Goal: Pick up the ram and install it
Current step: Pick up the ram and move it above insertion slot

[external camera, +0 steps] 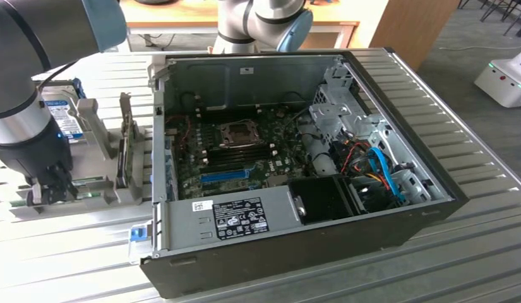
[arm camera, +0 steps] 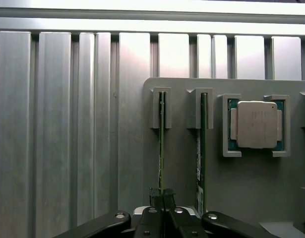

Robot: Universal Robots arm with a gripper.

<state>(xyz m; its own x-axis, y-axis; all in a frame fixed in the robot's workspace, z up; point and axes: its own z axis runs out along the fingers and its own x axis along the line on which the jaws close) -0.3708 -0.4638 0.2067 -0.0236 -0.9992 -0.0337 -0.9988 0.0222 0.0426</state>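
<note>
Closed on the ram: my gripper [external camera: 51, 191] works at the holder, at the exterior view's left.

My jaws are closed on the thin upper edge of the ram [arm camera: 161, 148]. It stands on edge in its slot near the side edge of the grey holder [arm camera: 179, 158], beside the open case [external camera: 412, 221] on the table [external camera: 471, 145]. To do this step well, I judge the pinch should sit square on the board, clear of the chips. Any pull should run straight along the slot guides, so the stick neither binds nor bends. Counted: two ram sticks in the holder, mine and a second stick [arm camera: 201, 148] in the next slot; one CPU [arm camera: 256, 124] in its pocket past that; one hard drive [external camera: 65, 117]; one case.
</note>
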